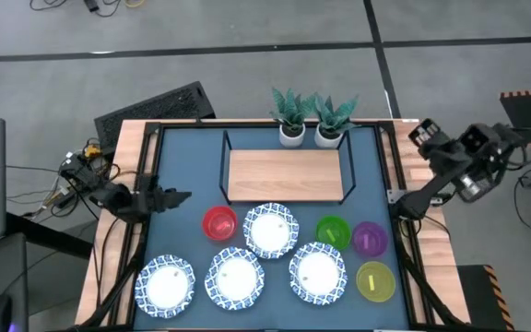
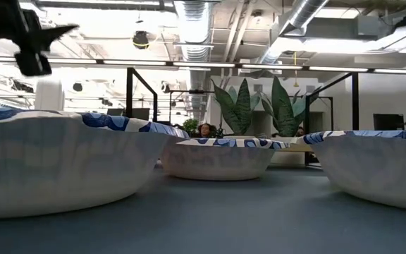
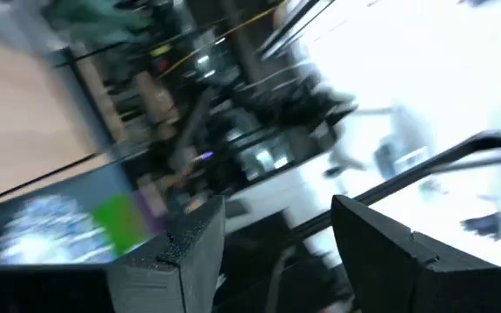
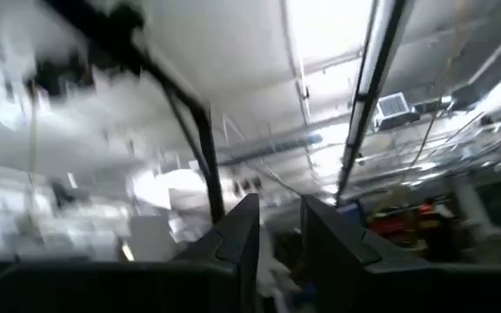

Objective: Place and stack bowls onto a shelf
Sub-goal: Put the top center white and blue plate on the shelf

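Four white bowls with blue rims sit on the blue table: [image 1: 165,283], [image 1: 235,278], [image 1: 270,229], [image 1: 318,272]. Among them stand the small red bowl [image 1: 219,222], green bowl [image 1: 333,231], purple bowl [image 1: 369,238] and yellow bowl [image 1: 375,281]. The light-wood shelf [image 1: 287,173] in its black wire frame stands behind them with nothing on it. My left gripper [image 1: 181,196] [image 3: 277,252] hangs open above the table's left edge, left of the red bowl, and shows high up in the low view [image 2: 51,32]. My right gripper [image 1: 433,153] [image 4: 279,239] is at the table's right edge, its fingers a narrow gap apart, holding nothing.
Two small white pots with green plants [image 1: 291,115] [image 1: 332,118] stand just behind the shelf at the far edge. A black frame rail [image 1: 150,198] runs around the table. Bare blue tabletop [image 1: 187,161] lies left of the shelf. In the low view, large bowls [image 2: 62,166] [image 2: 379,166] fill the foreground.
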Available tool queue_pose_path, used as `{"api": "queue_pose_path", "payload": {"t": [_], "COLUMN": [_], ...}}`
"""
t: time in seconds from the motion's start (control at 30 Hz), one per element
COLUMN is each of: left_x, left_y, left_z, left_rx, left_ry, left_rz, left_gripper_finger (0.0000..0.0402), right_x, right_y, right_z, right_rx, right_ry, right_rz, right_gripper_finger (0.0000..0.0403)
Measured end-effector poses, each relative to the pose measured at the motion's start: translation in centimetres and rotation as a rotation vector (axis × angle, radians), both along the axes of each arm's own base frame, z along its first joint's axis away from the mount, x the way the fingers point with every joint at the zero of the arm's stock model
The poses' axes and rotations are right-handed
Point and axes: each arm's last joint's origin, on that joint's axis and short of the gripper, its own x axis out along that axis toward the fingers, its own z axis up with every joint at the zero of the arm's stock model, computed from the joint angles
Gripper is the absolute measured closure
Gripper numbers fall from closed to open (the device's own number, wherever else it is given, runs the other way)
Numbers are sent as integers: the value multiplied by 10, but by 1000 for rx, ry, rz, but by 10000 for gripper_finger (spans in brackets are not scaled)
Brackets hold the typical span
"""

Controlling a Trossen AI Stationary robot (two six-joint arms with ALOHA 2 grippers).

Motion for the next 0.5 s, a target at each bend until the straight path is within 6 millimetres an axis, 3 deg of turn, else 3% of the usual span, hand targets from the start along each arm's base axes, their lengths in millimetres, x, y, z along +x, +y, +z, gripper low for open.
{"api": "queue_pose_path", "payload": {"t": [0.13, 0.3, 0.5], "left_x": [-11, -31, -44], "left_y": [6, 17, 24], "left_z": [20, 44, 96], "left_rx": [-17, 17, 158], "left_ry": [-209, -453, -465], "left_rz": [20, 78, 95], "left_gripper_finger": [205, 205, 205], "right_x": [18, 36, 49], "right_y": [15, 25, 31], "right_z": [12, 18, 33], "right_rx": [-105, -76, -78], "right_ry": [54, 130, 208], "right_rz": [-50, -154, -251], "right_gripper_finger": [290, 290, 290]}}
